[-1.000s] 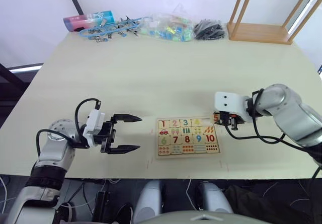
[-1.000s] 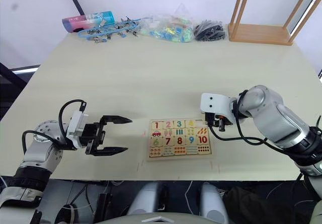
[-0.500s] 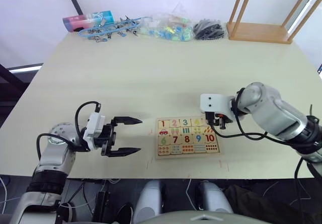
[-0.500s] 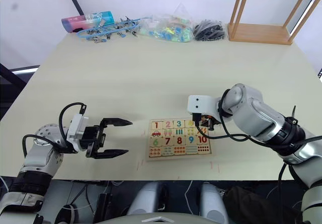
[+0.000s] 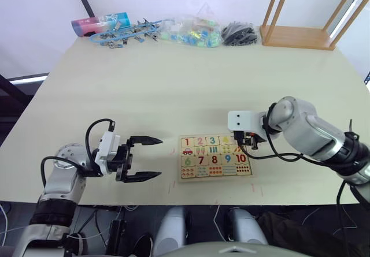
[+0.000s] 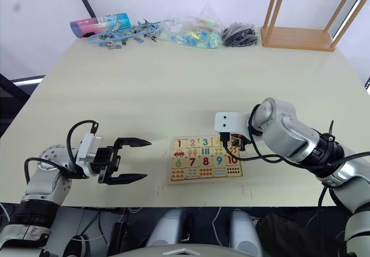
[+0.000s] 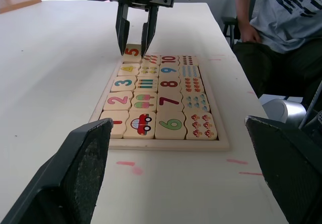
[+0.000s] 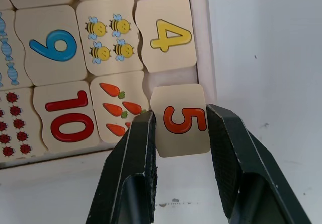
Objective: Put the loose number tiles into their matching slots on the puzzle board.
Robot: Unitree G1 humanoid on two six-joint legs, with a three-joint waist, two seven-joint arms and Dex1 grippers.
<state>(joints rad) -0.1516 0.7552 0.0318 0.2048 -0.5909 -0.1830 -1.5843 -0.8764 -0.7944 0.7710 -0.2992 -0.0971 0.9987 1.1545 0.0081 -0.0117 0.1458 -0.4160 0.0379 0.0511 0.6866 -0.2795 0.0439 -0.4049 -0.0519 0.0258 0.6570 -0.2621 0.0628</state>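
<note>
The small pale wooden tile printed with an orange 5 (image 8: 182,126) is held clamped between the jaws of the right gripper (image 8: 183,148), which has been carried in from beside the flat pale wooden puzzle board (image 5: 215,175) to its far right corner. The tile is now poised partly over the rim above the one empty slot (image 8: 171,77), next to the seated yellow 4 tile (image 8: 168,35). Tiles 1 to 4 are already seated, so only this placement appears left. The left gripper (image 5: 148,159) is kept idle near the surface's near edge, jaws wide apart.
</note>
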